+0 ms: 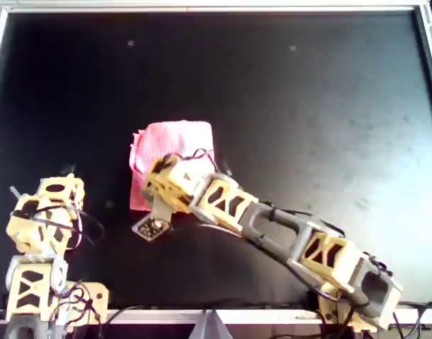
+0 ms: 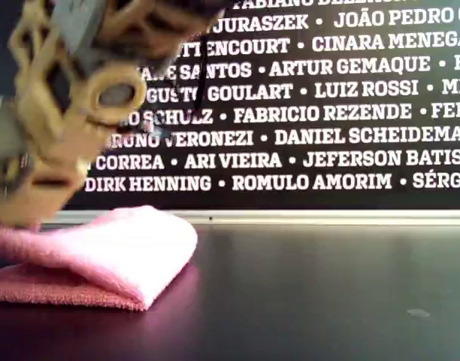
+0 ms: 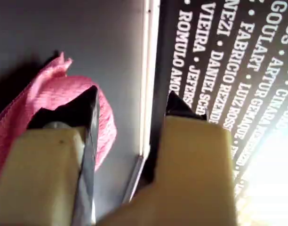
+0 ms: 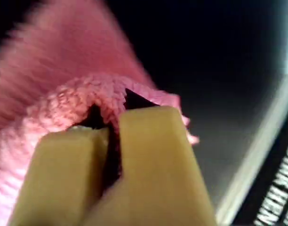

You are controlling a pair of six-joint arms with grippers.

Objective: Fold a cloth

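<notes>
The cloth [image 1: 172, 152] is lain on the bench [image 1: 308, 106], already doubled over. Its edge is pinched between the closed right fingers [image 4: 108, 125]. The left fingers [image 3: 130, 110] are spread and empty, with the cloth beside them, so the right arm is judged better placed.

plain pink cloth [image 1: 175, 145], black table [image 1: 308, 106]

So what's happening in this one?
The right gripper is shut on a bunched edge of the pink cloth, with its arm reaching across the black table from the overhead view's lower right. The cloth already lies doubled over into a small bundle. The left gripper is open and empty, parked at the overhead view's lower left, clear of the cloth.
</notes>
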